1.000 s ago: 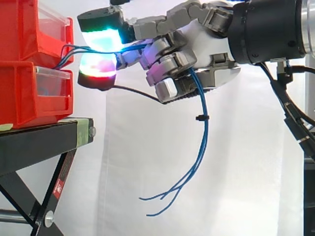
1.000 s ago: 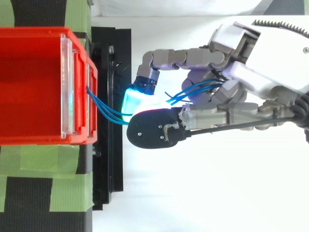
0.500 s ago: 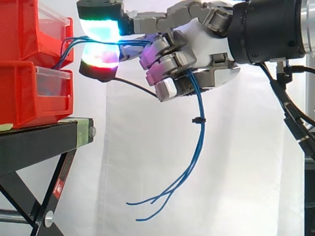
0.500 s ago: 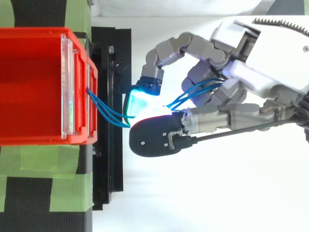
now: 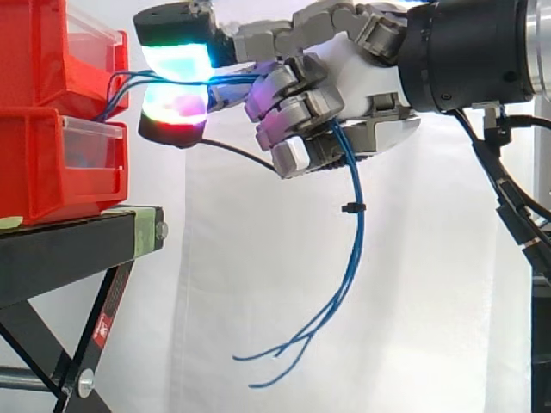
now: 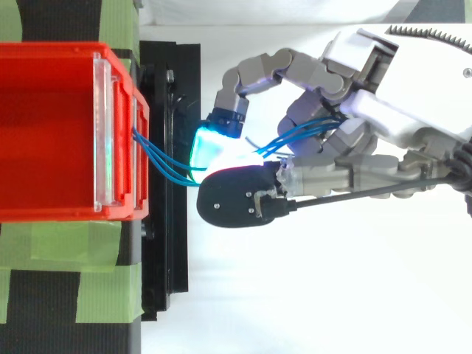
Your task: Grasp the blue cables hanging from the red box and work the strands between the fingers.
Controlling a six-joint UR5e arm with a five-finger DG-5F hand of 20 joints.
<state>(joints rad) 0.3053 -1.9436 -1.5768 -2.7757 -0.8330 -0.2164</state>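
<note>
"Several blue cables (image 5: 357,215) leave the front of the lower bin, don't they?" asks the first observer.

"Yes. They come out over its clear front panel, under the upper bin, and run about level to the hand (image 5: 362,77), which reaches in from the right."

"And how is the hand set?"

"It is pinching the cables. Two glowing pads (image 5: 176,60) press together on the strands just off the bin's front, one above lit green and cyan, one below lit red. The other fingers are curled, with the strands threaded among them."

"What does the top view show?"

"The strands (image 6: 156,153) fan a little between the bin (image 6: 51,50) and the pads, then go on into the curled fingers beside the palm (image 6: 391,110)."

"Where do they go after the hand?"

"They drop from under the curled fingers in a long curve. A small black tie (image 5: 349,206) binds them part of the way down. Below it the ends spread apart and point left, loose in the air before the curtain (image 5: 258,284), apart from the stand (image 5: 69,249)."

"Anything else on that stand?"

"Green tape (image 6: 59,243) lies beside the bin, seen from above."
</note>
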